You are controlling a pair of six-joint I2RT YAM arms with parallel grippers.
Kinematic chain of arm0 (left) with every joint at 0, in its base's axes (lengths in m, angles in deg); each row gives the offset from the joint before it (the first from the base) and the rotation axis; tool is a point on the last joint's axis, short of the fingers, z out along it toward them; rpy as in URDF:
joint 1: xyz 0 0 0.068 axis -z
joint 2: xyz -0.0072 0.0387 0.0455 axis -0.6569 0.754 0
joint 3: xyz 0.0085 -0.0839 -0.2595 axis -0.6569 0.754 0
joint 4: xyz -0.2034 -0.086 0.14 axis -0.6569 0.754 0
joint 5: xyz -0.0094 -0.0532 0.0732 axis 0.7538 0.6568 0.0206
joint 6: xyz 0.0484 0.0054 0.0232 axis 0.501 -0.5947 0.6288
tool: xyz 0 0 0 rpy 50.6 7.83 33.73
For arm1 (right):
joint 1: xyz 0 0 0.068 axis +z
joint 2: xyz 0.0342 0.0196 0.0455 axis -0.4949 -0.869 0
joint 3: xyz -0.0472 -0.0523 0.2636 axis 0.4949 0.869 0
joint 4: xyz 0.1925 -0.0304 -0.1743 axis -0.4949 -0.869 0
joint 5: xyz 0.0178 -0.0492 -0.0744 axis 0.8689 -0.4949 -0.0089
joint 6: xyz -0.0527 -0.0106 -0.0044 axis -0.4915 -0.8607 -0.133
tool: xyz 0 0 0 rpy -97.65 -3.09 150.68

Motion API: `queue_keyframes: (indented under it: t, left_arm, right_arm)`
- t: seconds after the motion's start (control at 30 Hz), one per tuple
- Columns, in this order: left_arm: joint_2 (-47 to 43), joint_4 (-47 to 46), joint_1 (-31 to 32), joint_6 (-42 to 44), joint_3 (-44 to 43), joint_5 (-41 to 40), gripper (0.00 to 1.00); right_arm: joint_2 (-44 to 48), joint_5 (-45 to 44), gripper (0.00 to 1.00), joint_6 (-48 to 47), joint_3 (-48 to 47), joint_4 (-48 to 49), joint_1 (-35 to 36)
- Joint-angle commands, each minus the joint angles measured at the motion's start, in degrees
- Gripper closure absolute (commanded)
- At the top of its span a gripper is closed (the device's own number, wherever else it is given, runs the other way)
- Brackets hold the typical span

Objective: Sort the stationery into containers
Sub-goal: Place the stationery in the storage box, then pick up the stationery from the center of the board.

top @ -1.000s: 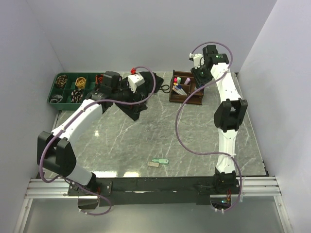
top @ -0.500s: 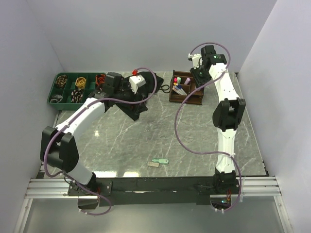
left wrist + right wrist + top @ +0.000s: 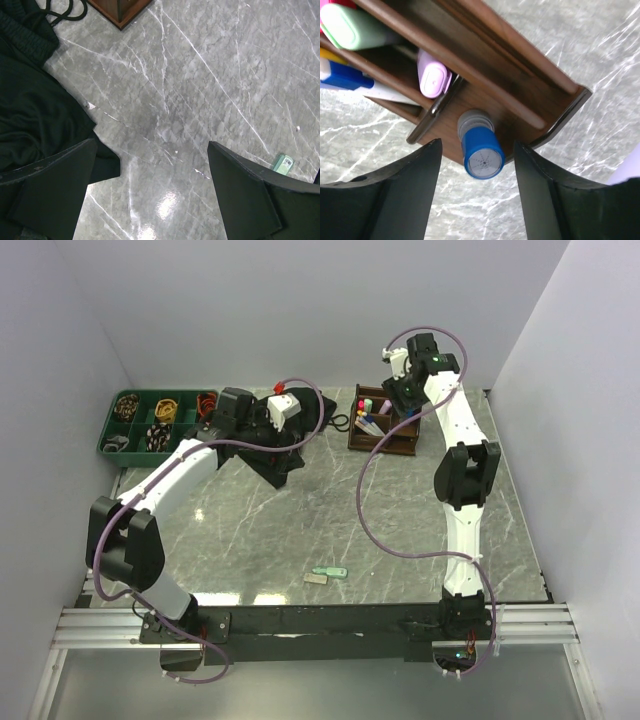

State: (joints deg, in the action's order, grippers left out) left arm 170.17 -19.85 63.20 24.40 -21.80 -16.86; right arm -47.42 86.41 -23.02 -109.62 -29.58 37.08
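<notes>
Two pieces left to sort
My right pincer [image 3: 476,167], apart, straddles the blue-capped marker [image 3: 481,150] in the brown wooden organiser [image 3: 520,65]; green highlighter [image 3: 332,572], grey eraser [image 3: 316,579] lie well in front.

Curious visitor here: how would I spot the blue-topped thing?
Find the brown wooden organiser at the table's far side. In its end compartment, under the right gripper, stands the blue-capped piece. Unlike the pastel highlighters, it's grey with a round blue cap.

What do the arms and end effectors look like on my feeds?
The left arm and right arm have white links, black joints and a looping purple cable each. The left end effector and right end effector have dark matte wedge-shaped fingers.
</notes>
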Motion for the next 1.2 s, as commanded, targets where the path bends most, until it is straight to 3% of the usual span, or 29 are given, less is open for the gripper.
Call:
queue_keyframes:
  t: [0.0, 0.23, 0.37, 0.63, 0.73, 0.8, 0.87, 0.93, 0.97, 1.07, 1.17]
  left_arm:
    - [-0.28, -0.75, -0.16, 0.04, -2.3, 0.72, 0.01]
    - [-0.89, -1.19, -0.16, -0.49, -2.39, 1.16, 0.0]
    - [-2.73, -2.16, -0.07, -1.89, -1.6, -3.4, 0.01]
    - [-9.76, 2.05, 0.81, 4.42, 6.84, -5.17, 0.0]
    - [-12.57, 3.72, 0.81, 3.91, 10.09, -3.94, 0.01]
    - [-14.24, 3.12, 0.72, 2.33, 13.07, -5.87, 0.01]
    - [-16.71, 1.1, -0.32, 1.45, 16.05, -6.57, 0.01]
    - [-18.2, -0.22, -1.3, -0.4, 17.3, -7.71, 0.0]
    - [-18.55, -1.36, -2.52, -1.1, 17.91, -7.72, 0.01]
    - [-19.35, -2.51, -5.33, -3.74, 18.09, -5.71, 0.01]
    - [-20.23, -2.16, -7.27, -5.67, 17.92, -4.29, 0.01]
  right_arm:
    - [1.25, -1.5, 0.3, -0.56, -1.76, 3.54, 0.75]
    - [3.71, -2.12, 0.27, -0.13, -1.76, 3.55, 0.93]
    - [7.84, -2.73, 0.23, 2.76, 0.69, 1.09, 0.84]
    - [29.18, -1.16, 0.23, 7.17, 15.02, 1.44, 0.67]
    - [38.5, 2.96, 0.24, 6.56, 24.23, 1.96, 0.66]
    - [47.28, 12.78, 0.27, 4.81, 35.99, 3.71, 0.75]
    - [57.53, 25.92, 0.28, -2.03, 51.75, 7.4, 2.33]
    - [64.42, 31.43, 0.28, -11.14, 62.09, 11.34, 4.96]
    - [70.19, 33.19, 0.27, -13.98, 71.54, 12.93, 8.1]
    - [75.86, 32.42, 0.26, -17.35, 83.89, 19.8, 14.44]
    - [74.66, 30.93, 0.28, -15.08, 88.49, 24.37, 19.63]
